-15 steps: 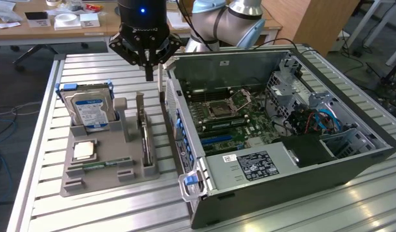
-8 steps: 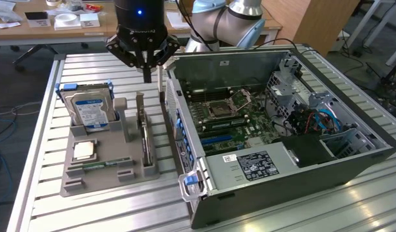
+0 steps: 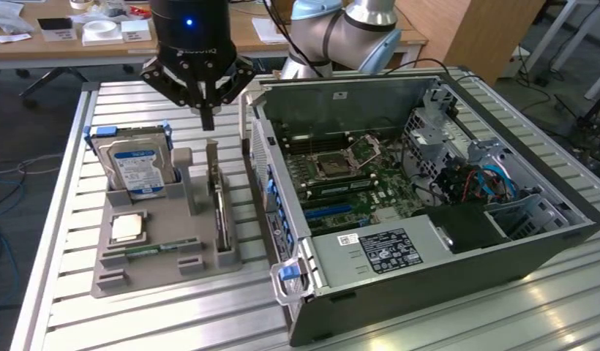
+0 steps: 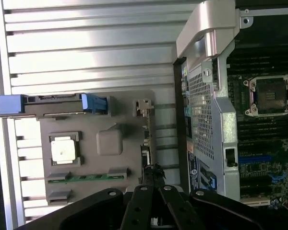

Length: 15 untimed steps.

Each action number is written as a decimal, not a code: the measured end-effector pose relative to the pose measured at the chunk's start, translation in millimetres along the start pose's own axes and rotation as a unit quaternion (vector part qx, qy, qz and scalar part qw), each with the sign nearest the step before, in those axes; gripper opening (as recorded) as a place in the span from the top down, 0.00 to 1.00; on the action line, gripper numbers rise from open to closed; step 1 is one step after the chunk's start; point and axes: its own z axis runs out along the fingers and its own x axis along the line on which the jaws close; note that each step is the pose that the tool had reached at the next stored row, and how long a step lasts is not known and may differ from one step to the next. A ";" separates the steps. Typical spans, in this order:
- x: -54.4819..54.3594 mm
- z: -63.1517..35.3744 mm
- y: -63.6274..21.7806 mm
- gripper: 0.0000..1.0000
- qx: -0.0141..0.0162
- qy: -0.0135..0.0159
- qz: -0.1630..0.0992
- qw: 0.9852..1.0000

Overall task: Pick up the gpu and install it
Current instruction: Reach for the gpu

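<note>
Reading the exterior view as a clock face: at six o'clock the slatted metal table [image 3: 163, 314] runs out of the picture. On it at four o'clock lies the open computer case [image 3: 534, 241], whose near corner is in full view below a labelled power supply [image 3: 383, 250]. The motherboard [image 3: 344, 172] shows clearly, but the drive bays at three o'clock are a tangle of cables and shadow.

At eight o'clock sits a grey parts tray [image 3: 154, 270]. A green memory stick [image 3: 154, 249] lies nearest in it, then a processor [image 3: 127, 228]. The gpu [image 3: 219, 208] stands on edge along the tray's case-ward side, so only its thin edge is seen; its faces cannot be made out. In the wrist view the gpu [image 4: 146, 143] is again a thin dark line. Farther back, at nine o'clock, the hard drive [image 3: 134, 168] stands upright, its lower part hidden in its slot.

Above the card's far end, at eleven o'clock, hangs the gripper [image 3: 208, 121], fingers pressed together and holding nothing, with a gap between tip and card. In the wrist view the gripper [image 4: 153, 188] blends with the dark card edge. The picture's edge cuts off the arm [image 3: 339, 33] at twelve o'clock, in front of desks behind it.
</note>
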 end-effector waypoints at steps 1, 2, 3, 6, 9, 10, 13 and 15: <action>0.8 -0.1 -2.0 0.90 0.000 0.000 0.000 1.000; 1.2 -0.2 -4.4 0.90 0.000 0.000 0.000 1.000; 1.3 -0.3 -6.8 0.90 0.000 0.000 0.000 1.000; 1.1 -0.7 -14.7 0.90 0.000 0.000 0.000 1.000; 0.7 -0.9 -21.9 0.90 0.000 0.000 0.000 1.000; 0.6 -0.9 -23.4 0.90 0.000 0.000 0.000 1.000; 0.3 -1.0 -26.7 0.90 0.000 0.000 0.000 1.000; 0.3 -0.9 -27.9 0.90 0.000 0.000 0.000 1.000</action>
